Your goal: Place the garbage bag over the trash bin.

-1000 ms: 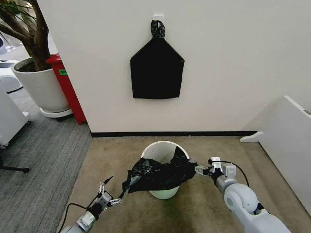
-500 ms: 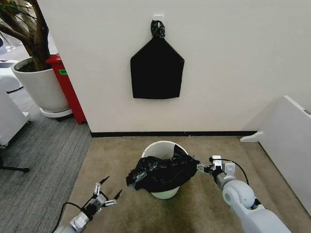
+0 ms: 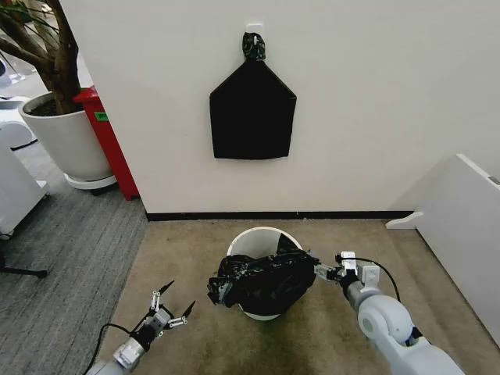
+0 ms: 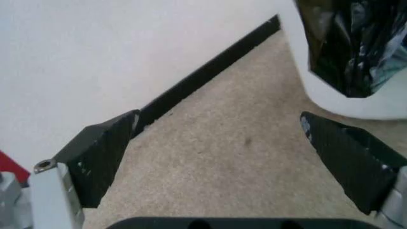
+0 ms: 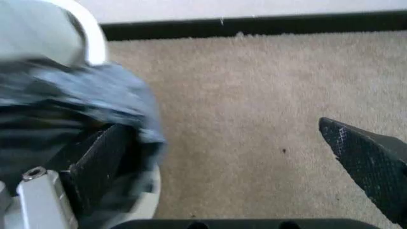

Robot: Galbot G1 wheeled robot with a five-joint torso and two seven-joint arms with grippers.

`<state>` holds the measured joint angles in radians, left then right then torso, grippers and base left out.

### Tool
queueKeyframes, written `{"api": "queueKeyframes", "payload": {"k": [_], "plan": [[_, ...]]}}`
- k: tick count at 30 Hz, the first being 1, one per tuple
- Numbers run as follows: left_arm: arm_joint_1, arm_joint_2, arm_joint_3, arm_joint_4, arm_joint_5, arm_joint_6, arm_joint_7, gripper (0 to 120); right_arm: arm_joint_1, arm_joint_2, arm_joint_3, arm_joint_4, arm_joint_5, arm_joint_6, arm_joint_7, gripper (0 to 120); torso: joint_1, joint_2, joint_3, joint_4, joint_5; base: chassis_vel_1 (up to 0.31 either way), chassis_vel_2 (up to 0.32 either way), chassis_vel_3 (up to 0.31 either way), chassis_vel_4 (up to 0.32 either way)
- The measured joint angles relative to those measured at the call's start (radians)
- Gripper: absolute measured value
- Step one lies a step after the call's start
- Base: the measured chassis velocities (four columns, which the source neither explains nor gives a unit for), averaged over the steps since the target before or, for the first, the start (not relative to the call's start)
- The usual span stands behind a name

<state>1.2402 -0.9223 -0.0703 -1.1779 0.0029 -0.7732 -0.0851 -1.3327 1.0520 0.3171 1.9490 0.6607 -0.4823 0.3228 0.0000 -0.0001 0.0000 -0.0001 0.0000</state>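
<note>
since the earlier frames, the bag (image 3: 262, 283) has dropped off the left gripper (image 3: 166, 309) and slumped lower across the near side of the bin (image 3: 251, 244), more bunched than a second ago. left gripper has barely moved, now hovering above the carpet (image 3: 180, 258), well apart from the bin, fingers spread wide and holding nothing. left wrist view confirms: both fingers (image 4: 102, 160) far apart over bare carpet (image 4: 235, 162), bin wall (image 4: 299, 57) and a hanging fold of bag (image 4: 350, 43) off to one side.

right gripper (image 3: 322, 272) sits at the bin's right rim, touching the bag edge. right wrist view shows its fingers (image 5: 362, 162) wide apart, one finger against or under the blurred bag (image 5: 76, 114); no pinch on the plastic is visible.

bag drapes over the bin's front rim and outer wall; far half of the rim and the inside are uncovered.

labels: small green tag on the red cabinet (image 3: 105, 141) at left, text not readable. no other writing visible.

surroundings: flat black bag (image 3: 251, 109) hung on the wall (image 3: 375, 94) from a knotted top, directly behind the bin. white plant pot (image 3: 66, 141) with a tree next to the red cabinet. white panel (image 3: 465, 226) at right, well apart from the bin. black baseboard (image 3: 273, 215) runs behind. nothing stands between the grippers and the bin.
</note>
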Motion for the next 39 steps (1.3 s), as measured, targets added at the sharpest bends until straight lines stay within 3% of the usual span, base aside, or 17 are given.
{"api": "queueKeyframes", "payload": {"k": [7, 14, 20, 23, 27, 28, 31, 34, 36, 37, 39], "plan": [[-0.010, -0.013, -0.005, -0.022, -0.042, 0.044, -0.003, 100, -0.016, -0.014, 0.001, 0.073, 0.043, -0.012, 0.036, 100, 0.000, 0.000, 0.000, 0.0001, 0.0000, 0.000, 0.000, 0.000, 0.000], [0.007, -0.021, -0.032, -0.114, -0.135, 0.134, -0.023, 100, -0.028, -0.019, 0.000, 0.153, 0.145, -0.056, 0.092, 100, 0.000, 0.000, 0.000, 0.0002, 0.0001, 0.000, 0.000, 0.000, 0.000], [0.028, -0.008, -0.043, -0.265, -0.290, 0.276, -0.056, 100, -0.062, -0.024, 0.011, 0.249, 0.205, -0.063, 0.131, 100, 0.000, 0.000, 0.000, 0.0002, 0.0000, 0.000, 0.000, 0.000, 0.000], [0.033, -0.004, -0.046, -0.302, -0.325, 0.304, -0.069, 100, -0.074, -0.022, 0.014, 0.276, 0.208, -0.062, 0.135, 100, 0.000, 0.000, 0.000, 0.0002, 0.0002, 0.000, 0.000, 0.000, 0.000], [0.066, 0.019, -0.061, -0.478, -0.439, 0.420, -0.122, 100, -0.095, -0.032, 0.053, 0.377, 0.210, -0.031, 0.117, 100, 0.000, 0.000, 0.000, -0.0001, -0.0001, 0.000, 0.000, 0.000, 0.000], [0.066, 0.019, -0.061, -0.478, -0.439, 0.420, -0.122, 100, -0.095, -0.032, 0.053, 0.377, 0.210, -0.031, 0.117, 100, 0.000, 0.000, 0.000, -0.0001, -0.0001, 0.000, 0.000, 0.000, 0.000], [0.097, 0.047, -0.093, -0.632, -0.499, 0.520, -0.175, 100, -0.036, -0.079, 0.072, 0.381, 0.212, -0.007, 0.064, 100, 0.000, 0.000, 0.000, -0.0001, 0.0001, 0.000, 0.000, 0.000, 0.000], [0.131, 0.072, -0.131, -0.755, -0.550, 0.612, -0.204, 100, 0.057, -0.139, 0.052, 0.312, 0.201, -0.008, -0.024, 100, 0.000, 0.000, 0.000, 0.0001, 0.0003, 0.000, 0.000, 0.000, 0.000], [0.166, 0.099, -0.167, -0.861, -0.595, 0.711, -0.234, 100, 0.191, -0.198, 0.008, 0.216, 0.193, -0.049, -0.112, 100, 0.000, 0.000, 0.000, 0.0001, 0.0005, 0.000, 0.000, 0.000, 0.000], [0.166, 0.099, -0.167, -0.861, -0.595, 0.711, -0.234, 100, 0.191, -0.198, 0.008, 0.216, 0.193, -0.049, -0.112, 100, 0.000, 0.000, 0.000, 0.0001, 0.0005, 0.000, 0.000, 0.000, 0.000], [0.188, 0.114, -0.196, -0.928, -0.617, 0.787, -0.261, 100, 0.305, -0.218, -0.039, 0.148, 0.219, -0.123, -0.149, 100, 0.000, 0.000, 0.000, 0.0001, 0.0000, 0.000, 0.000, 0.000, 0.000]]}}
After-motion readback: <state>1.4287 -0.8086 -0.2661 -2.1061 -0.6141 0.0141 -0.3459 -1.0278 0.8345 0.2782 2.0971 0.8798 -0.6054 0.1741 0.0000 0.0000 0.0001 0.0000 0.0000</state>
